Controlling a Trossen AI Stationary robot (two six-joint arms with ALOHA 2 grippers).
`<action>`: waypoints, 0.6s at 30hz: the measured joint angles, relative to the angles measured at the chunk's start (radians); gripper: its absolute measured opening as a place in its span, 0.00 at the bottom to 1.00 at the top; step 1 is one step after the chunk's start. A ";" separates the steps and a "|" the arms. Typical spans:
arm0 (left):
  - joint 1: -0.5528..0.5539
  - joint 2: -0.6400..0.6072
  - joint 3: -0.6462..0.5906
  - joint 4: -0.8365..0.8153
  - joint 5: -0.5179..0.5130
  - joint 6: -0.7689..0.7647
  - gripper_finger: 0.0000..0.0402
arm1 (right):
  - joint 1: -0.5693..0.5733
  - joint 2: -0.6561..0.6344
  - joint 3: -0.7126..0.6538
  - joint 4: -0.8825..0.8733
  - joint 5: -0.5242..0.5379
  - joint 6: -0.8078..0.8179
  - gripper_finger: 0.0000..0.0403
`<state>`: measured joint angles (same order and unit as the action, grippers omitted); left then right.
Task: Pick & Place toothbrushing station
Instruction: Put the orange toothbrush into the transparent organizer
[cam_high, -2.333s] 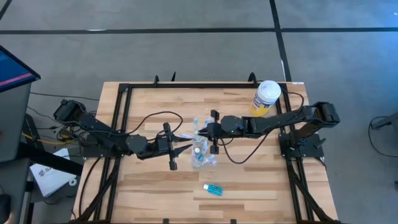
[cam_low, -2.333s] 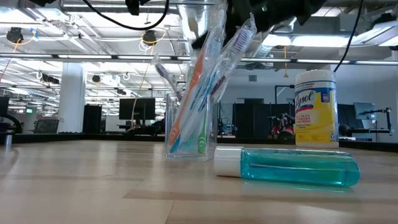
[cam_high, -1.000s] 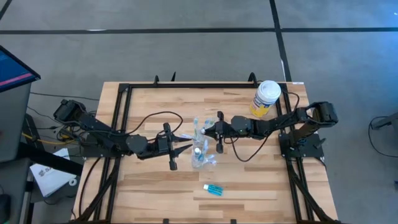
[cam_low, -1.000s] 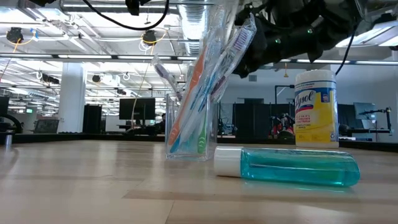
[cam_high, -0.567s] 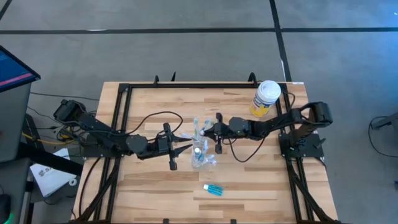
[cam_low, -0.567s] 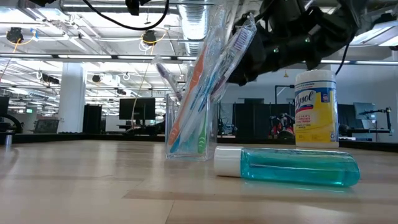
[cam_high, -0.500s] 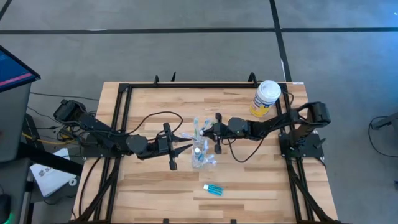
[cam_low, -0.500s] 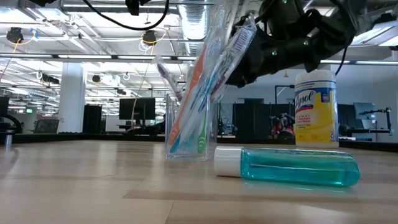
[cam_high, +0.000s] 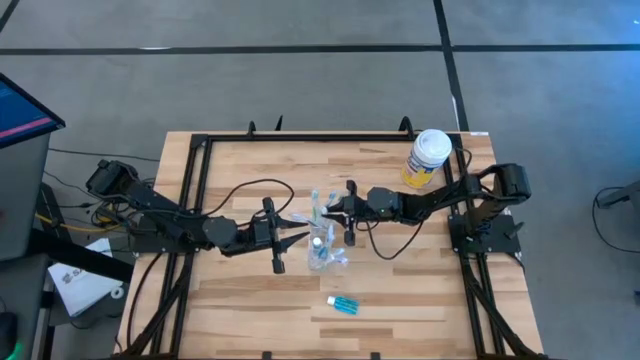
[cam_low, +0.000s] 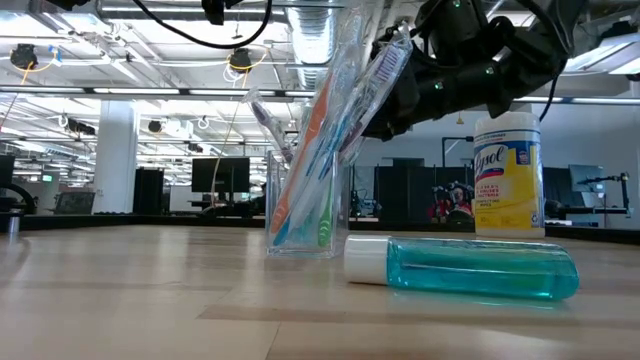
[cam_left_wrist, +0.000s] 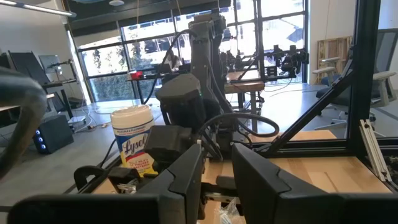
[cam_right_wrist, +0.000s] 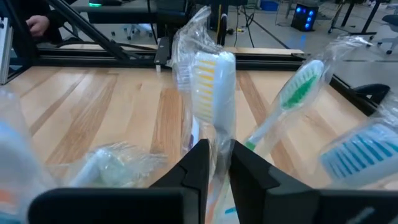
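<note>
- Clear tumbler (cam_low: 305, 215) holding orange, blue and green-handled toothbrushes (cam_low: 330, 130);
- yellow-bristled toothbrush head (cam_right_wrist: 211, 81) in clear wrap;
- translucent blue tube (cam_low: 462, 268), white cap;
- yellow container (cam_low: 508, 175), white lid;
- pale wood-grain table (cam_high: 400, 275).

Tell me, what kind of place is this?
Probably a robotics lab or workshop in a big open office hall. A wooden table in a black metal frame carries two robot arms, and behind it stand monitors under bare ceiling pipes.
</note>
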<state>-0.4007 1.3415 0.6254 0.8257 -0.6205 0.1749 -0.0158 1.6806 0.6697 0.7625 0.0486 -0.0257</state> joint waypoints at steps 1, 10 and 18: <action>0.000 0.000 0.000 0.000 0.000 0.000 0.21 | 0.000 0.000 0.000 0.000 0.000 0.000 0.12; 0.000 0.000 0.000 0.000 0.000 0.000 0.21 | 0.002 0.000 0.000 0.001 0.000 -0.016 0.12; 0.000 0.000 0.000 0.000 0.000 0.000 0.21 | 0.008 0.000 0.000 0.001 0.000 -0.030 0.15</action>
<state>-0.4007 1.3418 0.6254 0.8257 -0.6205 0.1749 -0.0078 1.6806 0.6697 0.7635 0.0486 -0.0558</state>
